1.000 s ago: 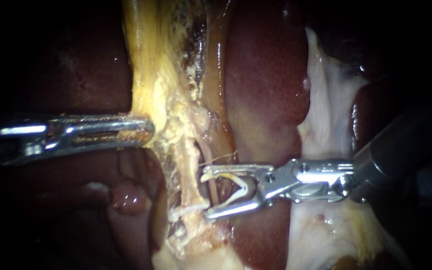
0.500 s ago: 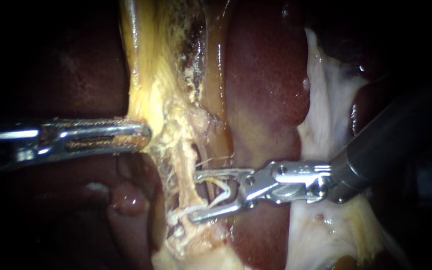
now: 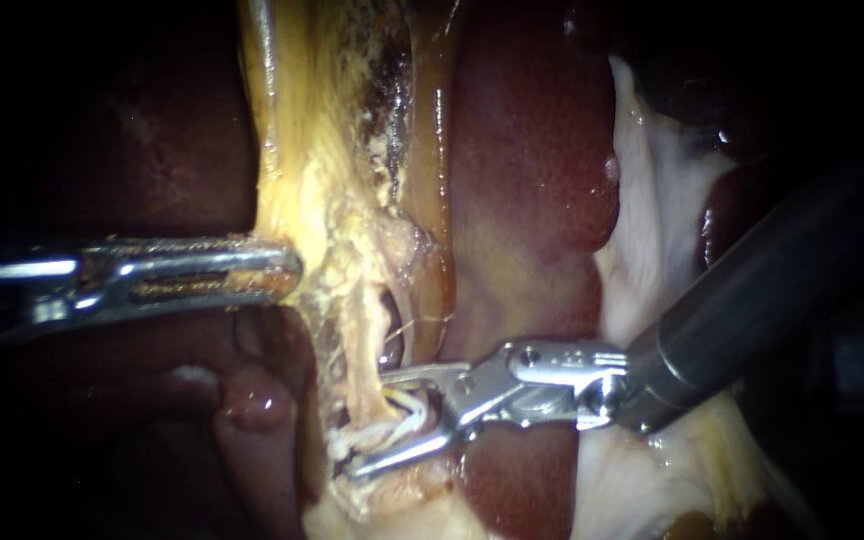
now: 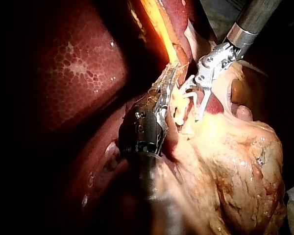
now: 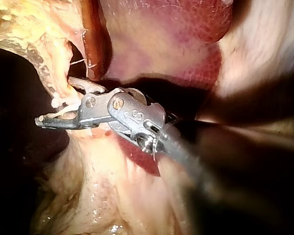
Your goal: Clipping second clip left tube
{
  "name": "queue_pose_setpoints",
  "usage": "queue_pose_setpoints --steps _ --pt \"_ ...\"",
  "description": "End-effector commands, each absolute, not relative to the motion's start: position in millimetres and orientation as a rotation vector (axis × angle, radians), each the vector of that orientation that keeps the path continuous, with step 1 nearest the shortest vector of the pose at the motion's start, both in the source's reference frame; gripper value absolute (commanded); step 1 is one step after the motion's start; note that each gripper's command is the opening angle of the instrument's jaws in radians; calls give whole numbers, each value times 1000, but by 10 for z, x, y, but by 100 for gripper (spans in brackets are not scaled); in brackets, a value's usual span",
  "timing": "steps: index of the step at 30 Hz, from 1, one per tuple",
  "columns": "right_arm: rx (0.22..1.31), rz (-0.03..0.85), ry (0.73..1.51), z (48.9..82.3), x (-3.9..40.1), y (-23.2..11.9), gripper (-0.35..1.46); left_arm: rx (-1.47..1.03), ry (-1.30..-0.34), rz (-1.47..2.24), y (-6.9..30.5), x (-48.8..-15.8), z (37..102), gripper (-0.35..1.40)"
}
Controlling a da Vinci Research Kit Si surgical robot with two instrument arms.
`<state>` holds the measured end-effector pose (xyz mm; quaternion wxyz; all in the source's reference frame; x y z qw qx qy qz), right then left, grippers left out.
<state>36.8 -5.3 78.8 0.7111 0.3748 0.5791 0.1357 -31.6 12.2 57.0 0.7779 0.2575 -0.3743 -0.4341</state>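
Note:
My left instrument [image 3: 287, 270] comes in from the left, its jaws shut on the edge of the yellow tissue band [image 3: 322, 180] and holding it taut. From the right comes my right instrument [image 3: 372, 422], its jaws open and carrying a white clip [image 3: 412, 405]. These jaws straddle the pale left tube [image 3: 364, 345] low on the strand, one on each side. The left wrist view shows my left instrument [image 4: 167, 85] gripping yellow tissue, with my right instrument [image 4: 196, 100] just beyond it. The right wrist view shows my right instrument [image 5: 59, 100] with its clip [image 5: 63, 111] against the frayed strand.
Dark red liver [image 3: 532, 180] lies behind and right of the tubes. Pale whitish tissue [image 3: 662, 220] sits under the right shaft. A dark window [image 3: 389, 350] opens beside the tube. In the left wrist view, bulky yellow fatty tissue [image 4: 235, 161] lies beside my left instrument.
My right instrument has slid left and downward, and its open jaws and clip now reach across the tube. My left instrument keeps its hold and has barely moved.

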Motion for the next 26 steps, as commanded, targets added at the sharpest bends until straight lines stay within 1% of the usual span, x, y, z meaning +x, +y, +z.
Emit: queue_pose_setpoints --steps 1,6,7,8,9,11,13,18,26 --pt "832 299 1283 790 371 -53 55 558 -810 -938 122 -316 571 -35" --pt "841 284 1285 791 377 -54 51 558 -810 -938 122 -316 571 -35" --pt "842 282 1285 791 377 -55 49 558 -810 -938 122 -316 571 -35" --pt "843 280 1285 790 376 -55 42 558 -810 -938 122 -316 571 -35" --pt "844 280 1285 790 374 -55 30 558 -810 -938 122 -316 571 -35" --pt "844 288 1283 790 370 -55 -10 558 -810 -938 122 -316 571 -35" --pt "839 301 1277 790 365 -52 -35 558 -810 -938 122 -316 571 -35" --pt "838 323 1241 796 361 -49 -35 559 -810 -938 122 -315 571 -35" --pt "838 323 1241 797 361 -49 -35 559 -810 -938 123 -315 572 -35"
